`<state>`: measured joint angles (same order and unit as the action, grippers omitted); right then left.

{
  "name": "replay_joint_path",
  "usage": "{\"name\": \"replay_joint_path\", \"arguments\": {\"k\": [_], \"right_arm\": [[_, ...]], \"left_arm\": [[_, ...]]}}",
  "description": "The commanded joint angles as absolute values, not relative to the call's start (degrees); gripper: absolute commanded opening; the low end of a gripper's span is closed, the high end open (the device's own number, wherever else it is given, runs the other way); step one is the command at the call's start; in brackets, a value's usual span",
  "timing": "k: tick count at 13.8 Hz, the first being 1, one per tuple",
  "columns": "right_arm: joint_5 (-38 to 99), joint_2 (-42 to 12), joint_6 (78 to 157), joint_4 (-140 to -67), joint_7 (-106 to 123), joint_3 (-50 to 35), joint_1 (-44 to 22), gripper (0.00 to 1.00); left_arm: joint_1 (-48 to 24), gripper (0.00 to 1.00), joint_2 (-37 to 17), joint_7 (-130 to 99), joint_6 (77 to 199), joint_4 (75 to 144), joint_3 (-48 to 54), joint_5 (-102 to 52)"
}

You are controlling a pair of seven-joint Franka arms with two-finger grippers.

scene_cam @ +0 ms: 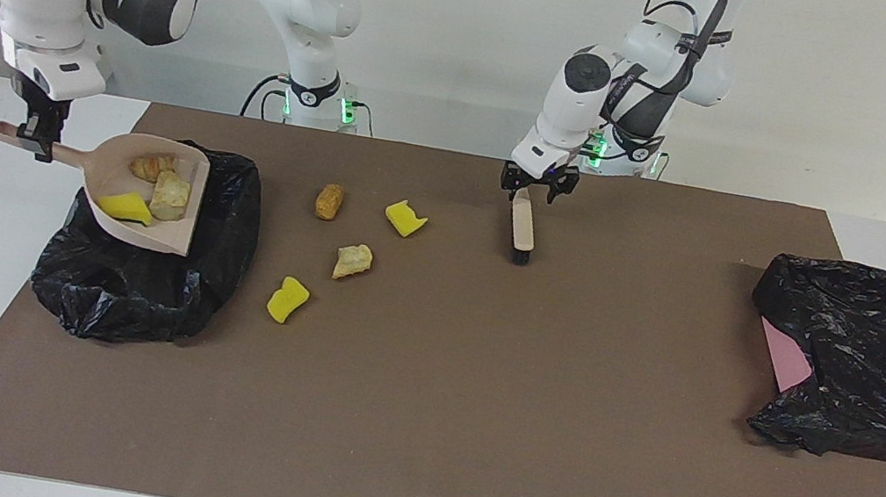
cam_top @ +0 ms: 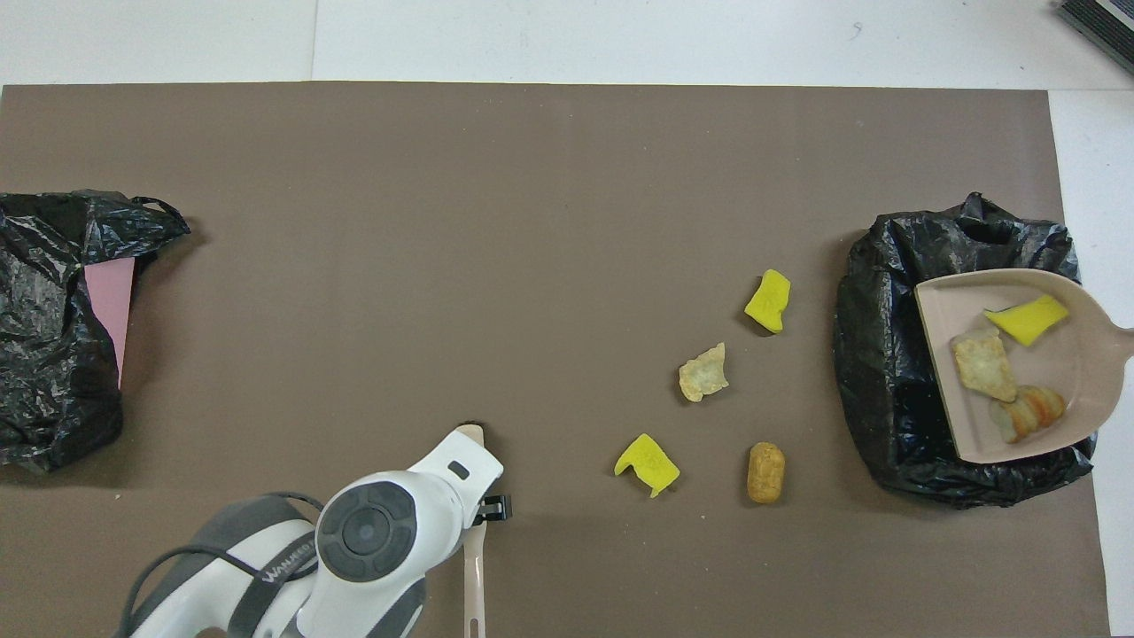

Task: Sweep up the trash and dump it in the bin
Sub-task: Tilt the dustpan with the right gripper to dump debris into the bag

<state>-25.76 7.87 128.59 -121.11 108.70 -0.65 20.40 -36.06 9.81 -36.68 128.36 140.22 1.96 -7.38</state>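
Observation:
My right gripper (scene_cam: 38, 136) is shut on the handle of the beige dustpan (scene_cam: 162, 236), which hangs over the black bin bag (scene_cam: 136, 280) at the right arm's end. In the pan lie three pieces of trash: a yellow sponge (cam_top: 1025, 320), a beige lump (cam_top: 983, 365) and an orange-brown lump (cam_top: 1028, 411). Loose on the mat beside the bag are two yellow sponges (scene_cam: 405, 218) (scene_cam: 287, 299), a beige lump (scene_cam: 353, 261) and an orange-brown lump (scene_cam: 329, 201). My left gripper (scene_cam: 536, 185) stands open over the brush, bristles on the mat.
A second crumpled black bag (scene_cam: 860, 368) with a pink sheet (scene_cam: 785, 361) showing under it lies at the left arm's end. The brown mat (scene_cam: 424, 423) covers the table between the bags.

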Motion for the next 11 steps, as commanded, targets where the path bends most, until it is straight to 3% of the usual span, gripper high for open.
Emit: {"name": "replay_joint_path", "arguments": {"k": [1, 5, 11], "right_arm": [[-33.19, 10.72, 130.69, -124.19, 105.05, -1.75, 20.22, 0.00], [-44.53, 12.83, 129.47, -126.38, 97.14, -1.84, 15.82, 0.00], [-54.19, 13.89, 124.99, -126.74, 87.30, -2.11, 11.62, 0.00]], "left_arm": [[-30.16, 1.00, 5.64, -31.66, 127.00, 134.23, 2.20, -6.86], [-22.52, 1.00, -0.43, -25.86, 125.07, 124.12, 2.20, -5.27], [-14.60, 1.00, -3.34, -19.01, 119.20, 112.35, 2.11, -4.48]]}}
